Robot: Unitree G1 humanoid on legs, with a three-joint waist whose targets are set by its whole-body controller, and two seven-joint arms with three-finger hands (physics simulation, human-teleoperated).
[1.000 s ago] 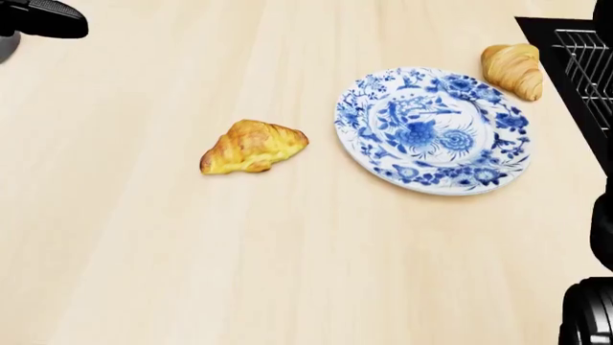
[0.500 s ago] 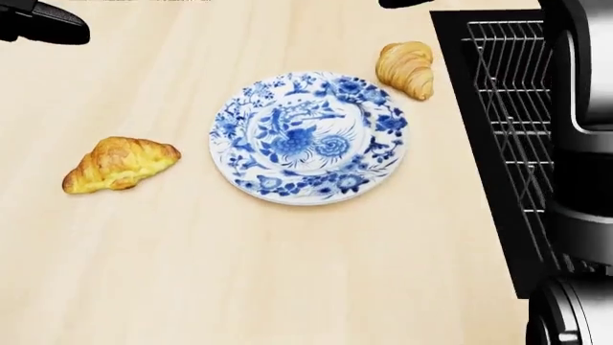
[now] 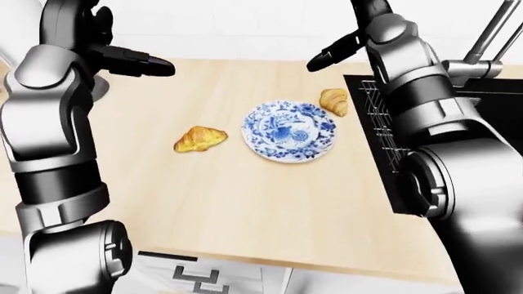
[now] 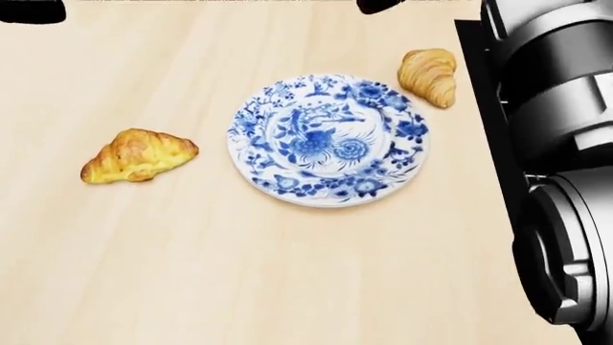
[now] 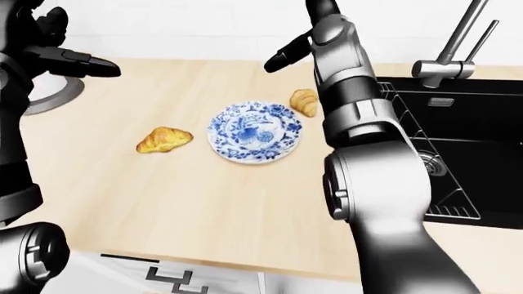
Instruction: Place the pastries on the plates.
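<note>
The whole head view has slid a touch to the right over the last half second, so the camera is moving, not the food. A second ago the plate sat far over on the right of that view; now the blue-and-white plate is close to centre and still empty.

One croissant lies on the bare worktop well to the left of the plate in the head view. The second croissant sits just beside the plate's upper right rim, close to the black sink with its wire rack.

Neither has budged relative to the plate — the task has not truly begun.

Both arms hang high over the far side of the worktop. The left hand points its fingers out flat, holding nothing. The right hand is also empty, hovering above the second croissant; its dark fingers look extended rather than curled, though the angle makes that hard to call.

With the view settling on the plate, my guess is the right hand goes down for the nearer pastry first — only one plate shows.
</note>
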